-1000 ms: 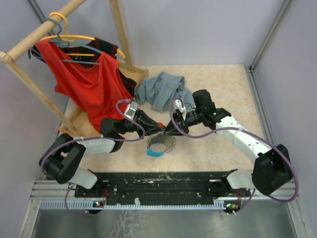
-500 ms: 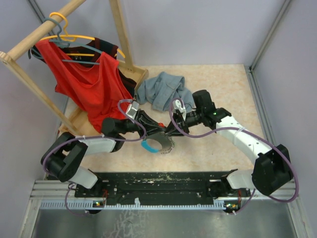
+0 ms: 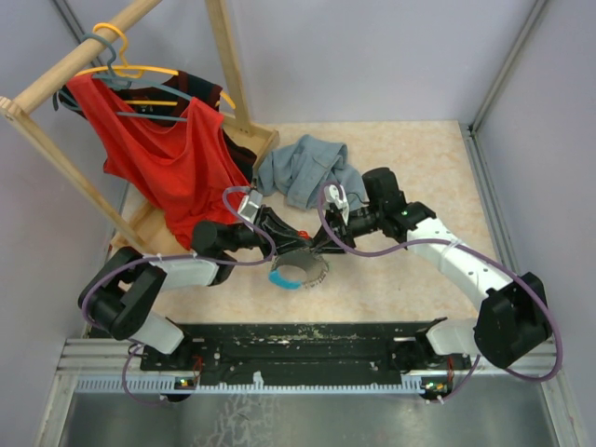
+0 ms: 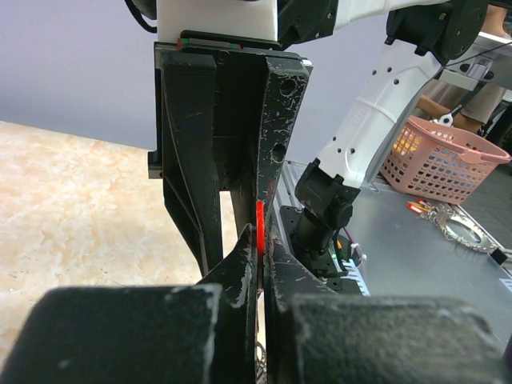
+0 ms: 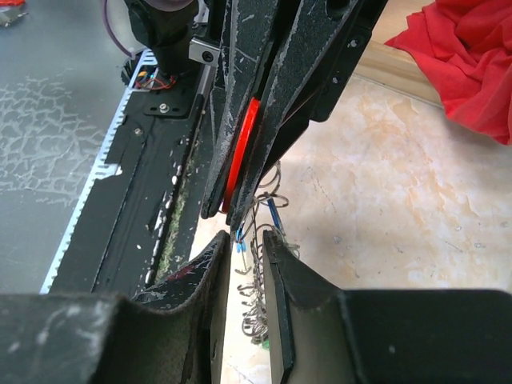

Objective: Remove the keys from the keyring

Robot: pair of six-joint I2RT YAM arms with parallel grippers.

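The keyring [image 3: 296, 268], a grey loop with a light blue part [image 3: 282, 279], hangs well above the table between both grippers. My left gripper [image 3: 300, 244] is shut on a red key head [image 4: 259, 228], which also shows in the right wrist view [image 5: 242, 148]. My right gripper [image 3: 319, 245] faces it tip to tip. Its jaws [image 5: 244, 244] stand a narrow gap apart. A small blue key [image 5: 240, 234] and the silvery chain [image 5: 260, 304] hang in and below that gap. I cannot tell whether the pads touch them.
A grey-blue cloth garment [image 3: 307, 168] lies behind the grippers. A red garment [image 3: 172, 154] hangs from a wooden rack [image 3: 228, 65] at the left. The black base rail [image 3: 307, 340] runs along the near edge. A pink basket [image 4: 444, 156] stands off the table.
The keyring has swung and turned under the grippers; its light blue part moved left, then slightly back. Both grippers stay nearly in place.
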